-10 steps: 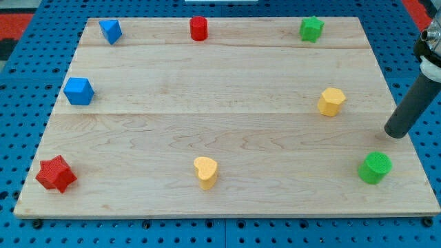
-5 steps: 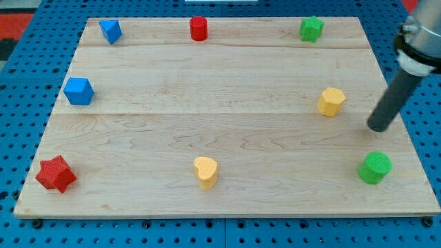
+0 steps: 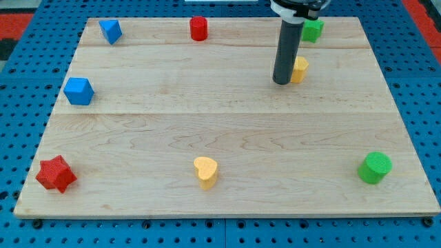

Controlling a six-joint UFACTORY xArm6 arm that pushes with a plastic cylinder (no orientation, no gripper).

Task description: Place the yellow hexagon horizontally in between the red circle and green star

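A robot arm's rod works across a wooden table [image 3: 227,131], my tip [image 3: 280,82] planted just left of the yellow hexagon [image 3: 300,69] and apparently touching it, though the rod hides part of the block and contact cannot be confirmed. The tool is a bare rod with nothing to open or close and nothing clamped. The hexagon sits toward the table's far right, well short of the far edge, near and slightly left of the green star [image 3: 313,29], which the arm partly covers. The red circle [image 3: 199,28] stands on that far edge near its middle, well apart from the star. The step in hand looks like the push that carries the hexagon up into the row; judging by positions, the next move calls for the tip to get round to the block's right and near side and drive it left and toward the far edge, into the gap. That gap looks clear. Elsewhere: two blue blocks [image 3: 110,30] [image 3: 78,91] by the far-left corner and left edge, a red star [image 3: 56,173] at the near-left corner, a yellow heart [image 3: 205,171] on the near edge, a green cylinder [image 3: 375,167] near the near-right corner, all out of the way.
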